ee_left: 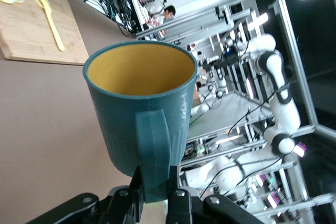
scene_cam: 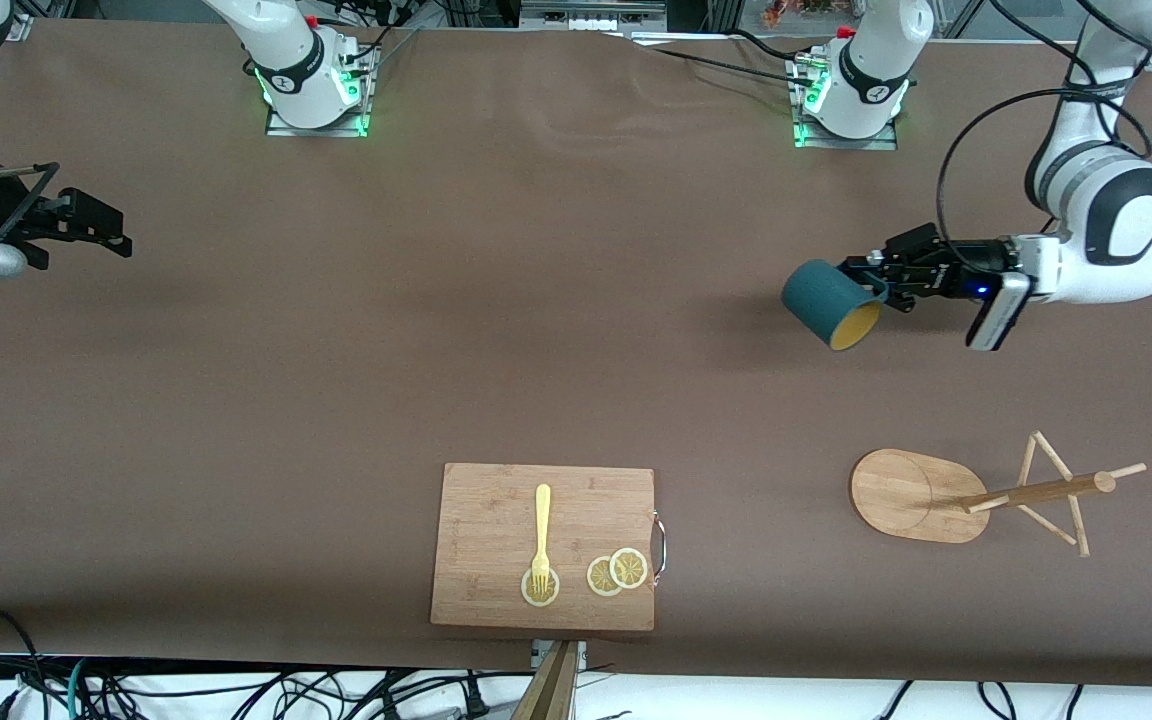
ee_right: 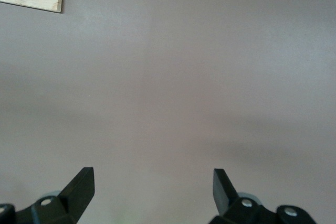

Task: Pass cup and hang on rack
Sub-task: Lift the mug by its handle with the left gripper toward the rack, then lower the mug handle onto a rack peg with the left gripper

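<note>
1. Cup (scene_cam: pixel 829 305): dark teal, mustard inside. Held in the air over bare brown tabletop (scene_cam: pixel 536 330) toward the left arm's end. It is tipped on its side in the front view, mouth angled down toward the front camera.
2. Left end effector (scene_cam: pixel 881 283): fingers pinched onto the cup's loop handle (ee_left: pixel 154 156). The left wrist view shows the handle clamped between both fingers (ee_left: pixel 179 203), the cup body reaching away from them with its rim fully visible.
3. Rack (scene_cam: pixel 976 495): light bamboo, standing on the tabletop nearer the front camera than the held cup, at the left arm's end. Oval base (scene_cam: pixel 911 495) flat on the tabletop; post (scene_cam: pixel 1036 491) with thin pegs. No cup on any peg.
4. Right end effector (scene_cam: pixel 101 228): at the right arm's end of the tabletop, well apart from the cup. Spread wide and holding nothing; the right wrist view shows both fingertips (ee_right: pixel 81 184) apart over bare tabletop. This arm waits.
5. Cutting board (scene_cam: pixel 544 546): wooden, near the tabletop's front edge, about midway along it. It carries a yellow fork (scene_cam: pixel 542 535) and lemon slices (scene_cam: pixel 618 572), the fork tines on one slice.
</note>
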Available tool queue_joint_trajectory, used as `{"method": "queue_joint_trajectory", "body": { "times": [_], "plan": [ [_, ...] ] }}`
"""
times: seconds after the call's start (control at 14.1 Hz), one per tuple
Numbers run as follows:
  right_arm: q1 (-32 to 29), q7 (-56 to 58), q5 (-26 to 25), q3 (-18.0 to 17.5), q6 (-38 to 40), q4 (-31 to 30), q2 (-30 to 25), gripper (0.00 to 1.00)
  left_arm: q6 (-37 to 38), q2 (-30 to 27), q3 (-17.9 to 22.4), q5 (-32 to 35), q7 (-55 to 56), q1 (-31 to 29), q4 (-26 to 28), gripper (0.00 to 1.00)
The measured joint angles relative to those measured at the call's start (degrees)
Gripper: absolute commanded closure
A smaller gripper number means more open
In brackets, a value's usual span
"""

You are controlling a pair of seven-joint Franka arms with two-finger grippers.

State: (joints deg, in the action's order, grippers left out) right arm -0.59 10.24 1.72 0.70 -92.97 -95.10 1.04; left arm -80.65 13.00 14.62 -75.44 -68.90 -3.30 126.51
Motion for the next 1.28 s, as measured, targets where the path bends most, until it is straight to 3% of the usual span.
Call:
{"method": "queue_joint_trajectory", "body": {
  "times": [0.35, 0.78, 1.28],
  "plan": [
    [0.00, 0.00, 0.00, 0.00, 0.00, 0.00, 0.00, 0.00, 3.03, 0.15, 5.08, -3.16, 14.48, -1.75, -1.54, 1.00],
    [0.00, 0.00, 0.00, 0.00, 0.03, 0.00, 0.00, 0.00, 3.03, 3.18, 5.15, -11.99, 24.25, -3.92, -1.75, 1.00],
    [0.00, 0.00, 0.00, 0.00, 0.05, 0.00, 0.00, 0.00, 4.13, 8.07, 5.16, -15.55, 30.26, -7.81, -8.14, 1.00]
  ]
}}
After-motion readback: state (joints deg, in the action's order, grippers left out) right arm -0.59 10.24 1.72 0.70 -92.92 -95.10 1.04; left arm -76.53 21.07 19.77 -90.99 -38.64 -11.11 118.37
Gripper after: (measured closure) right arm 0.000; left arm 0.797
